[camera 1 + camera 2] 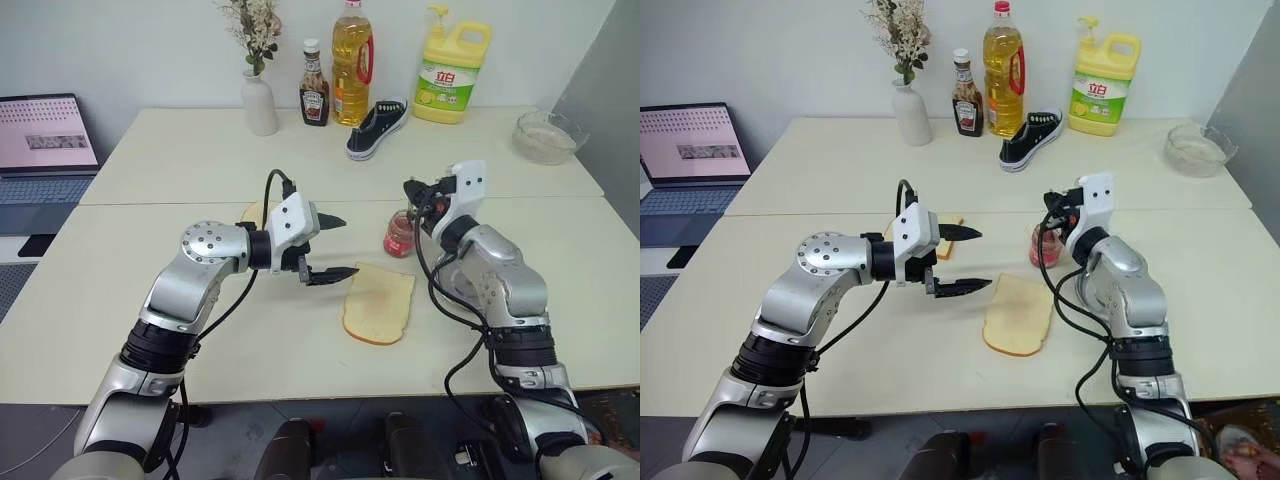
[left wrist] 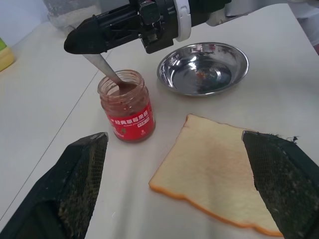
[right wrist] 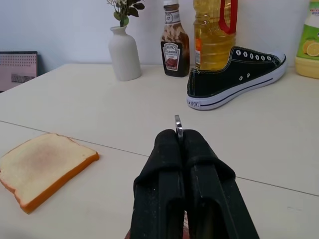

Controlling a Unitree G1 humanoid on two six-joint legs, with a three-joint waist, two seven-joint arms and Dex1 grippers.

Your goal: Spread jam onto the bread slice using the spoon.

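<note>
A vase (image 1: 259,101) of dried flowers, a sauce bottle (image 1: 314,97), an oil bottle (image 1: 352,63) and a yellow detergent jug (image 1: 452,78) are standing along the table's (image 1: 160,150) far edge. A black sneaker (image 1: 377,128) is lying just before the oil. A glass bowl (image 1: 547,136) is sitting far right, a laptop (image 1: 42,145) far left. A steel dish (image 2: 203,68) is resting near the right.

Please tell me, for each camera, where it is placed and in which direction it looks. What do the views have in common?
Left eye and right eye views: on the head, facing forward and down over the table; both arms show, left gripper open.
Left wrist view: on the left wrist, facing the jam, the bread slice and the steel dish; its own fingers show.
Right wrist view: on the right wrist, facing the shoe; right gripper shut on the spoon.
Shared: jam, bread slice.
</note>
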